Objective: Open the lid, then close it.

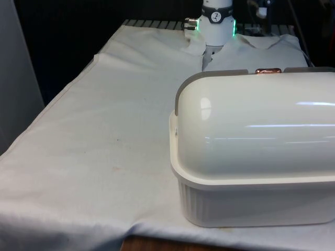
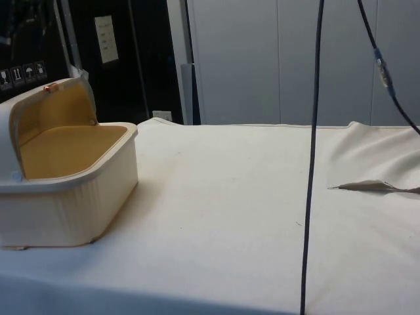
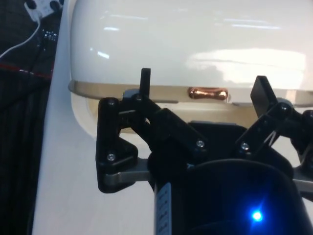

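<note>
Wrist view — gripper fingers spread wide, holding nothing, facing lid's copper handle.

Your bread box sits on the table at the front view's right, near the camera-side edge. Its lid is rolled up and back (handle at the top). The claw hangs behind the box, fingers spread either side of that handle.
</note>
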